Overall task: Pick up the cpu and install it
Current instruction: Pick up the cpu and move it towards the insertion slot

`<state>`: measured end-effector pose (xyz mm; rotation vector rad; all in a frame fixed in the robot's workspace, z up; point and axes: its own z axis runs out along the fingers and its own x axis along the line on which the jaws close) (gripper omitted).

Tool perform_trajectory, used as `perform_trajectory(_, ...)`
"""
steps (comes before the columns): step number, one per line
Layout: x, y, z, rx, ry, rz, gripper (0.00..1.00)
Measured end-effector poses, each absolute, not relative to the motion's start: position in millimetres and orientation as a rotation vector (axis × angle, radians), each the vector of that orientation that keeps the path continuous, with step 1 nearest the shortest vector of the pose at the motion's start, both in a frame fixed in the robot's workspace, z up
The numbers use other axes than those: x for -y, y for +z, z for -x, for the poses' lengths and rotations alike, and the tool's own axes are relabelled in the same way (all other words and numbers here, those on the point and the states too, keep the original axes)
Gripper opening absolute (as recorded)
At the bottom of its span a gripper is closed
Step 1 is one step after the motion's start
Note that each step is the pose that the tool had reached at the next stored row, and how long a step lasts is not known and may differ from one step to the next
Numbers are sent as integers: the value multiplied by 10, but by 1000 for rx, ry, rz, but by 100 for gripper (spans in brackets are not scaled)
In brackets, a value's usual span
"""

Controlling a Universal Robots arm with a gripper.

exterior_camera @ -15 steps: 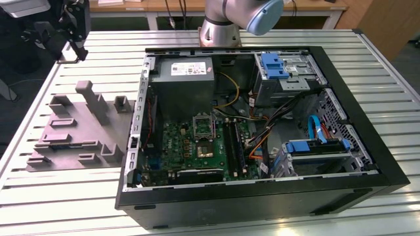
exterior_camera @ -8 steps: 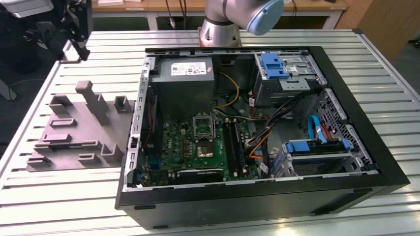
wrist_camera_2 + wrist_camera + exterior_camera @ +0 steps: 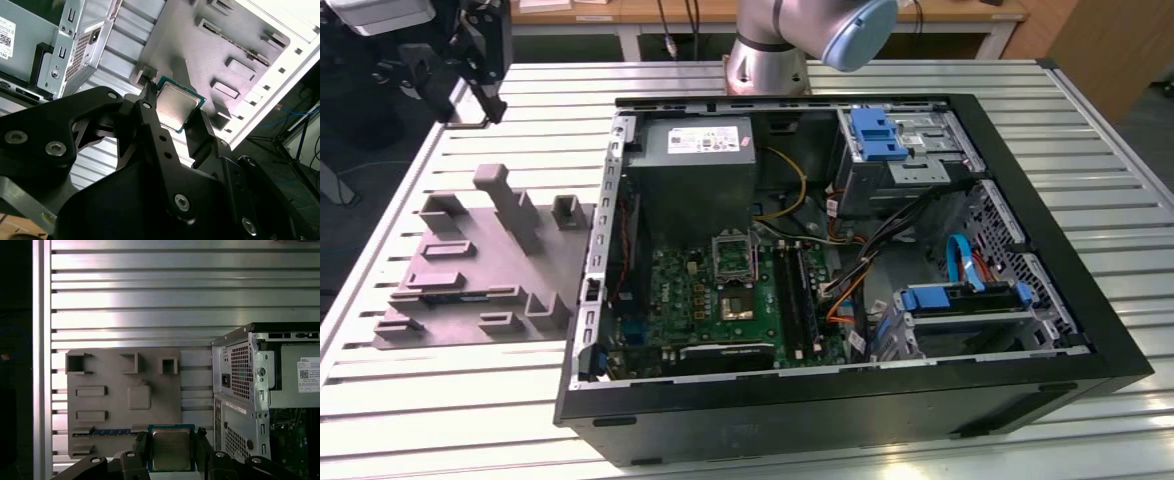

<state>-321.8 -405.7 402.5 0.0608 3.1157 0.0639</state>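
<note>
The cpu [image 3: 171,449] is a small flat square chip with a pale silver top and a green rim. In both wrist views my gripper [image 3: 171,451] is shut on it, one black finger against each opposite edge. The second wrist view shows the cpu [image 3: 180,104] held level between the fingers [image 3: 150,107], above the grey moulded tray [image 3: 220,50]. In the exterior view the gripper [image 3: 478,85] hangs high over the tray, at the table's left. The motherboard's socket [image 3: 739,305] lies in the open computer case [image 3: 854,400], with its metal bracket [image 3: 734,252] beside it.
The black case lies on its side on a slatted metal table [image 3: 494,400]. Inside it are a grey power supply [image 3: 707,150], cables and blue-latched drive bays [image 3: 961,300]. The tray's upright blocks [image 3: 507,205] stand left of the case. A dark strip-like part [image 3: 105,431] sits in a tray slot.
</note>
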Motion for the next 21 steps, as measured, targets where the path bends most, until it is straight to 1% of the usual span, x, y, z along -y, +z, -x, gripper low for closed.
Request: perform_trajectory(21,4057,4025,3040,-3116,64,-61,47)
